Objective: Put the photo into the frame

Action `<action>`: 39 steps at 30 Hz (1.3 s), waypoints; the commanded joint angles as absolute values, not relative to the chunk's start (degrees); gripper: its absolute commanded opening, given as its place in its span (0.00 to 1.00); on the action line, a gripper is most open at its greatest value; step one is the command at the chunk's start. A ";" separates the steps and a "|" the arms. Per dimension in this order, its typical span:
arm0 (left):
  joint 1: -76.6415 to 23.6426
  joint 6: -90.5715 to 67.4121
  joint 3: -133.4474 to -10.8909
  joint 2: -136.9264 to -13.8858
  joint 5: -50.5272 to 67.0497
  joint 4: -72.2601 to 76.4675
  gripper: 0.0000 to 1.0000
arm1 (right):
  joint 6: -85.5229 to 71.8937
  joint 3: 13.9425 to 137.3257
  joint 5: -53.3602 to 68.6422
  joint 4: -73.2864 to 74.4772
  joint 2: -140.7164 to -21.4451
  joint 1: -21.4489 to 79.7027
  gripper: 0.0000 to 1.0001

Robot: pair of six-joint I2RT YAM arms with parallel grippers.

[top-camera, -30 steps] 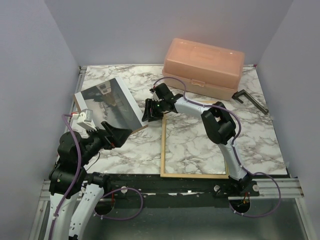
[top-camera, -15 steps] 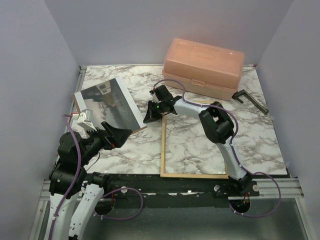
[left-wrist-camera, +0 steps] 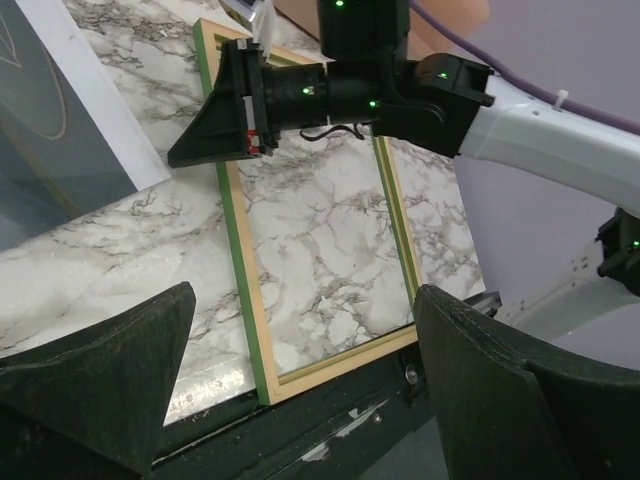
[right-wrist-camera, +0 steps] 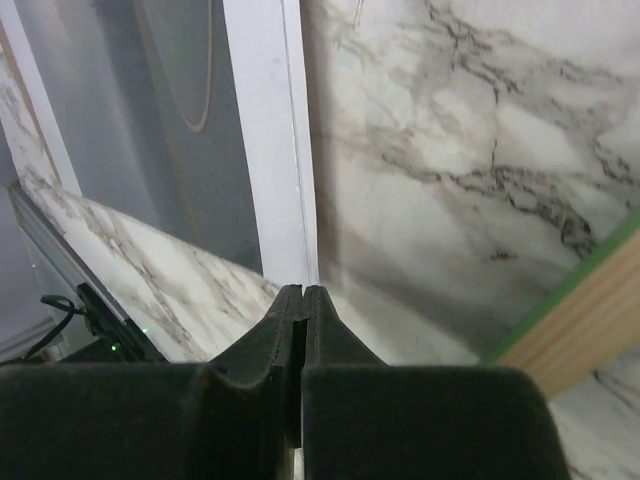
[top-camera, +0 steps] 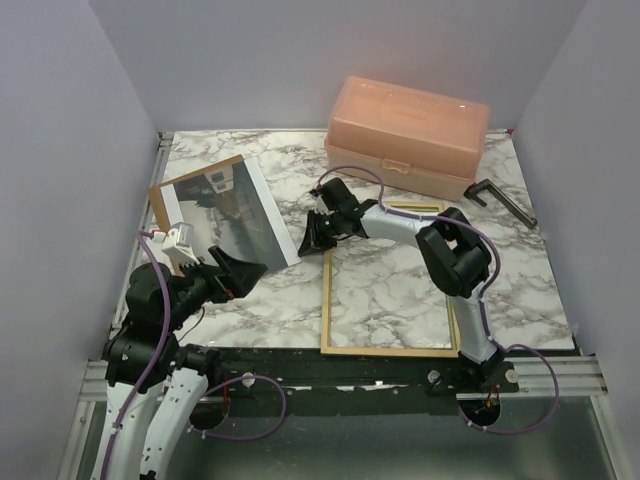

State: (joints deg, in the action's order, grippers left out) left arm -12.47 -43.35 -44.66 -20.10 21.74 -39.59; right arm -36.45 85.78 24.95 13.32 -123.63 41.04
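My right pincer [top-camera: 307, 245] gripped the photo [top-camera: 225, 215] by its white border (jaws fully together); its long axis ran far-to-near, near end slanted toward the frame [top-camera: 326, 300].

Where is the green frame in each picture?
Top view: the frame lies flat at centre right, under the right arm.
Left wrist view: the frame fills the middle.
Right wrist view: only a corner of the frame, lower right.
Shared landmark: the photo, always left of it.

The tabletop [top-camera: 390, 290] inside the frame [top-camera: 326, 300] lies open, hemmed at its far edge by the peach box [top-camera: 408, 135].
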 commanded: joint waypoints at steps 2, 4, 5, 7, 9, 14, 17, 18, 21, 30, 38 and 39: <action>-12.22 -44.20 -42.62 -19.25 22.64 -40.34 0.93 | -37.27 80.19 23.70 13.18 -116.75 41.48 0.00; -12.22 -44.46 -41.63 -19.19 22.77 -40.26 0.93 | -37.38 76.55 24.35 13.20 -114.87 41.45 0.00; -12.26 -44.44 -41.42 -19.16 22.76 -40.25 0.93 | -37.40 75.73 24.26 12.71 -114.35 41.47 0.00; -12.22 -44.54 -40.93 -19.25 22.53 -40.18 0.93 | -37.31 74.72 24.26 12.01 -113.70 41.47 0.01; -12.22 -44.58 -40.60 -19.33 22.38 -40.34 0.93 | -37.29 74.99 25.22 11.49 -113.55 41.44 0.08; -12.25 -44.53 -39.71 -19.79 22.17 -41.11 0.93 | -38.22 76.90 28.06 9.79 -114.01 41.41 0.39; -12.27 -44.56 -39.21 -19.98 22.19 -41.22 0.93 | -39.18 78.82 29.45 9.11 -115.11 41.47 0.41; -12.22 -44.51 -39.05 -20.08 22.23 -41.22 0.93 | -39.63 79.50 30.04 8.79 -115.69 41.45 0.41; -12.22 -44.65 -38.55 -19.98 22.35 -41.11 0.93 | -40.95 81.37 32.32 7.82 -118.07 41.44 0.40; -12.22 -44.88 -37.62 -19.74 22.59 -40.69 0.93 | -42.64 83.92 33.38 7.64 -123.31 41.48 0.41; -12.22 -45.09 -37.09 -19.66 23.10 -40.36 0.93 | -41.81 84.36 30.59 9.55 -124.52 41.44 0.43; -12.22 -45.09 -37.09 -19.75 23.20 -40.34 0.93 | -41.70 84.34 30.29 9.66 -124.68 41.48 0.43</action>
State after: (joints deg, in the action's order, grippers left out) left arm -12.47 -44.62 -37.54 -19.99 21.74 -40.45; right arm -41.98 82.48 31.48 8.21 -123.46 41.17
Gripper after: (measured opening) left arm 0.930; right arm 0.425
